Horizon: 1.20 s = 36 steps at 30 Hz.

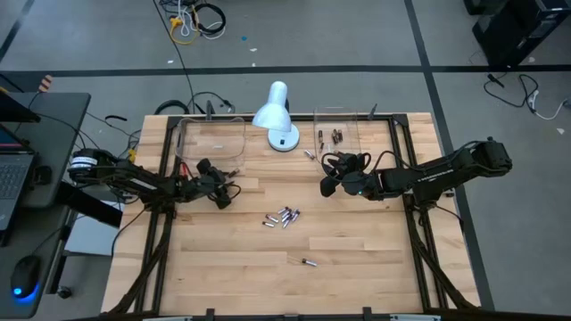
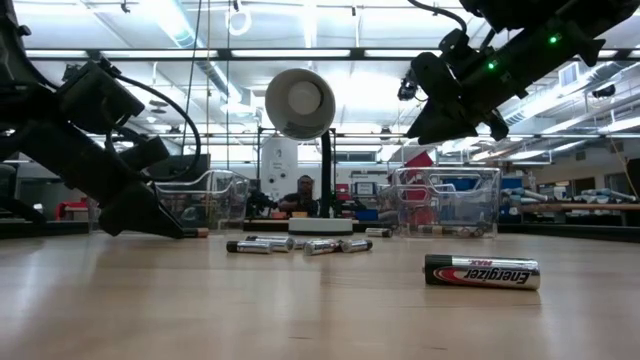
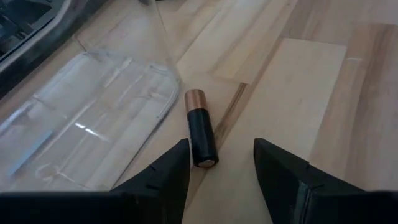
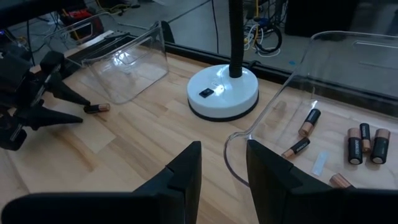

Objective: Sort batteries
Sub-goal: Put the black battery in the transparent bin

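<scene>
left gripper [image 3: 216,163] sat low, fingers apart around a black-copper battery [image 3: 201,127] lying just beside the left clear tray [image 3: 93,106]; pick step, next needed closing. right gripper [image 4: 222,163] hovered open, empty, by the right tray [image 4: 348,93].

Bright ceiling lights [image 2: 170,20] glare overhead; room behind looks perhaps slightly soft.

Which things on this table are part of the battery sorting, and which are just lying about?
Part of the job:
- batteries clustered mid-table
- lone battery near the front
- copper-topped battery between the open left gripper fingers
- batteries in the right tray
- two clear trays

Lying about:
- white desk lamp
</scene>
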Available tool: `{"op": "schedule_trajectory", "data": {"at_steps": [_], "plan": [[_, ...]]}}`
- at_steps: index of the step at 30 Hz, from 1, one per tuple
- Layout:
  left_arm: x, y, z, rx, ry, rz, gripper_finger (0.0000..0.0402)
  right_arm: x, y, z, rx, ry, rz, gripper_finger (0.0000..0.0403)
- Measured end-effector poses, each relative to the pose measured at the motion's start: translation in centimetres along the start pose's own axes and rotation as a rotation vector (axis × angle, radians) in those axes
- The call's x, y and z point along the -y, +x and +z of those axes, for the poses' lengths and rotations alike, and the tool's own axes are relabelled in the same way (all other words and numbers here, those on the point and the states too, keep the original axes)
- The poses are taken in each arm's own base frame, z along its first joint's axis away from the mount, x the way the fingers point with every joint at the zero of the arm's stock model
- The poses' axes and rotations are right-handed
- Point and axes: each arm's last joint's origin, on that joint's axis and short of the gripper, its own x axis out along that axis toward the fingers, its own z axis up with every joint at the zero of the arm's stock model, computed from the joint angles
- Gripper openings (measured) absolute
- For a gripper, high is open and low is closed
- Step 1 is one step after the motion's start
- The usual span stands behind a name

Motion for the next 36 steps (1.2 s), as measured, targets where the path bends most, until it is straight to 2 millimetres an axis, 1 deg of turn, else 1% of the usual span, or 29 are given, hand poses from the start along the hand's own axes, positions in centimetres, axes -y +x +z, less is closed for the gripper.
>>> {"op": "schedule_trajectory", "data": {"at_steps": [13,17,28,36], "plan": [[-0.05,0.00,-0.08,-0.008,0.004,0.016,0.0171,0.00,0.00,0.00,0.000,-0.002,0.000,0.0113],[-0.06,0.01,-0.16,-0.019,0.006,0.017,0.0152,0.00,0.00,0.00,0.000,-0.002,0.000,0.0113],[-0.05,0.01,-0.26,-0.030,0.005,0.012,0.0083,0.00,0.00,0.00,0.000,-0.002,0.000,0.0113],[-0.01,0.00,-0.28,-0.031,0.005,0.000,0.0048,0.00,0.00,0.00,0.000,-0.002,0.000,0.0113]]}}
